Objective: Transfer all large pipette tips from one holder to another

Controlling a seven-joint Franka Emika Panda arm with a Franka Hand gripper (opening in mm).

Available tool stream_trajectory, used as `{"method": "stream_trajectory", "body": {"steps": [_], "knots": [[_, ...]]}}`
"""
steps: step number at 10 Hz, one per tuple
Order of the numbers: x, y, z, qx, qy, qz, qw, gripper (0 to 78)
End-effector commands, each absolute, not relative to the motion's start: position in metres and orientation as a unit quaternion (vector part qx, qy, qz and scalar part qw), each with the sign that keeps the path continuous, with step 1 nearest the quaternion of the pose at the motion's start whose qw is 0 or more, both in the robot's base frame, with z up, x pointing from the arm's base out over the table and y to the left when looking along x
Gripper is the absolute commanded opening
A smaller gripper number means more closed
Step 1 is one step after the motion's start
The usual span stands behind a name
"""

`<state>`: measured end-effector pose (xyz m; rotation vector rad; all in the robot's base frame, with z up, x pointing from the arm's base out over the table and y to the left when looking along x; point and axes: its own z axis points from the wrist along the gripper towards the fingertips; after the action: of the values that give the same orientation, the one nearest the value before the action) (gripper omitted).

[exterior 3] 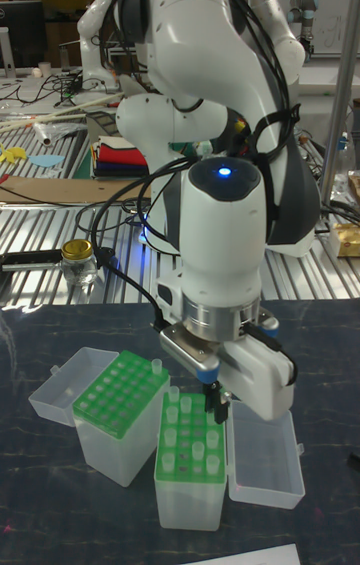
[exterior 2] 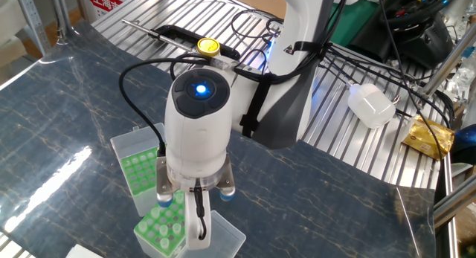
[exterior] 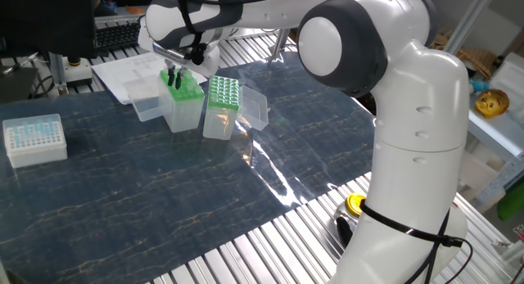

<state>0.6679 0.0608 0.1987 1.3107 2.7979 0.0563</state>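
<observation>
End effector point(exterior 3: 213, 403), fingers narrowed, set directly above one green rack point(exterior 3: 192, 447); whether a tip is pinched cannot be told. Large pipette tips point(exterior 3: 196, 453) stand upright there; second rack point(exterior 3: 122, 392) sits just beside.

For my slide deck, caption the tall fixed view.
Franka gripper lowered over a green rack of large pipette tips, beside a second green rack.

Glossy white arm point(exterior: 409, 112), grey joint caps, black cables, blue light
</observation>
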Motion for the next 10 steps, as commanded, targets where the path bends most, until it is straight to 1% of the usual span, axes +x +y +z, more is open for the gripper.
{"method": "stream_trajectory", "body": {"steps": [1, 6, 7, 10], "knots": [[0.669, 0.061, 0.201, 0.424, 0.905, 0.019, 0.028, 1.1], [0.669, 0.061, 0.201, 0.424, 0.905, 0.019, 0.028, 1.1], [0.667, 0.061, 0.222, 0.415, 0.909, 0.023, 0.039, 1.1], [0.665, 0.062, 0.228, 0.416, 0.908, 0.023, 0.039, 1.1]]}}
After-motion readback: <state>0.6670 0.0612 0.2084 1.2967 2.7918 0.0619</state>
